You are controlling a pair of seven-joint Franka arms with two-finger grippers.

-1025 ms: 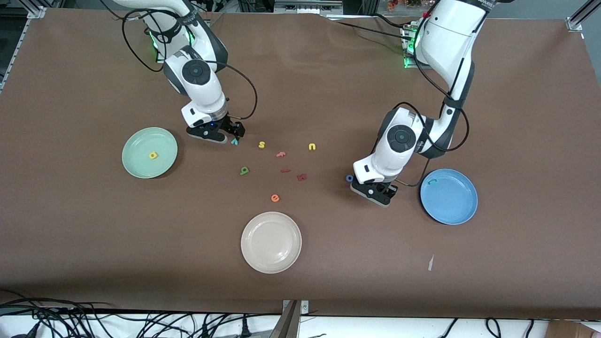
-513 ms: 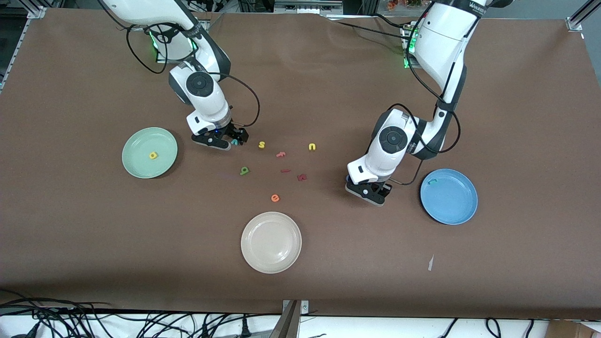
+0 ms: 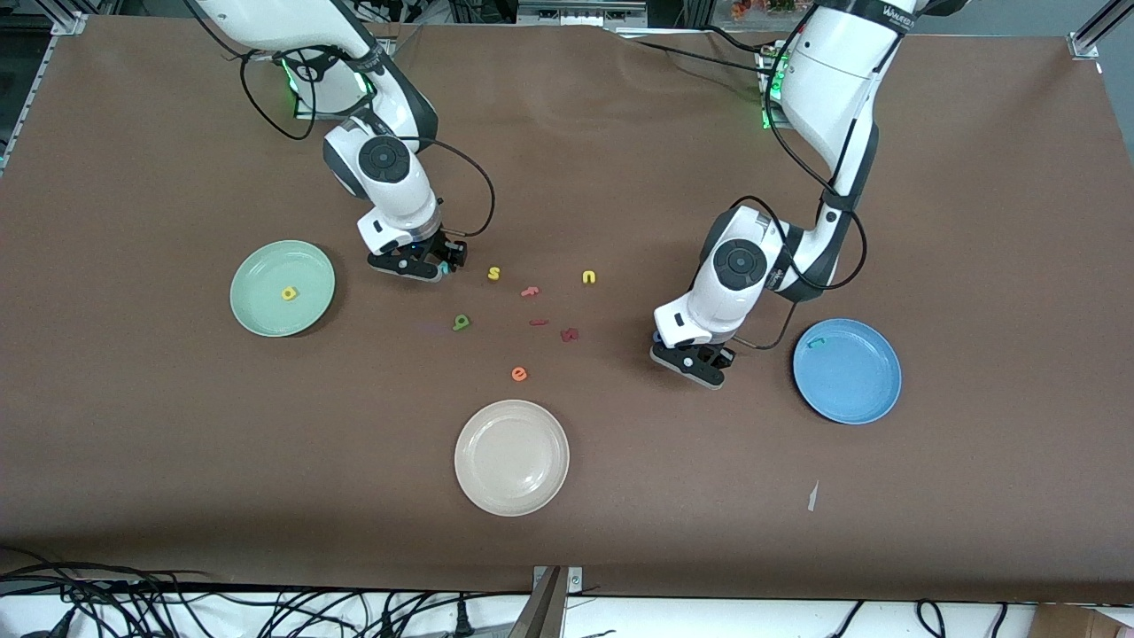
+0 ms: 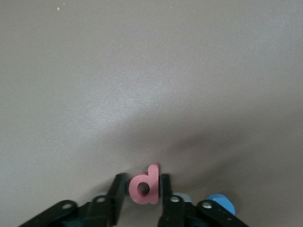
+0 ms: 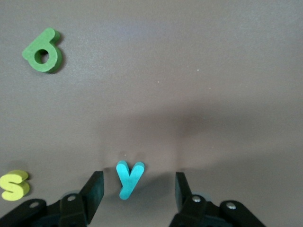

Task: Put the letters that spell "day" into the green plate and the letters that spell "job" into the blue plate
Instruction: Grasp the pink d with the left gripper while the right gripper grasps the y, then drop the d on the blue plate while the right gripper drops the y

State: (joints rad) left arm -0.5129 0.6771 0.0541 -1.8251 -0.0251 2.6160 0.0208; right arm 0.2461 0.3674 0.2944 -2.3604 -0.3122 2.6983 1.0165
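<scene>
My left gripper (image 3: 700, 361) (image 4: 141, 182) is down on the table, its fingers (image 4: 117, 188) pressed against both sides of the salmon-pink b (image 4: 146, 185). The blue o (image 4: 220, 203) lies just beside that hand. My right gripper (image 3: 432, 266) (image 5: 138, 178) is also down, open around the teal y (image 5: 128, 178), with a gap on each side. The green d (image 3: 462, 322) (image 5: 43, 56) lies on the cloth nearer the front camera. In the green plate (image 3: 257, 297) rests the yellow a (image 3: 289, 293). The blue plate (image 3: 855, 381) holds the teal j (image 3: 816, 342).
Scattered mid-table are a yellow s (image 3: 494, 274) (image 5: 14, 185), a yellow u (image 3: 589, 277), a salmon f (image 3: 530, 291), two dark red pieces (image 3: 570, 334) and an orange e (image 3: 519, 374). A cream plate (image 3: 511, 457) stands nearest the front camera.
Both hands came down onto the table. The left one slid toward the right arm's end and closed on the b. The right one narrowed its fingers around the y.
</scene>
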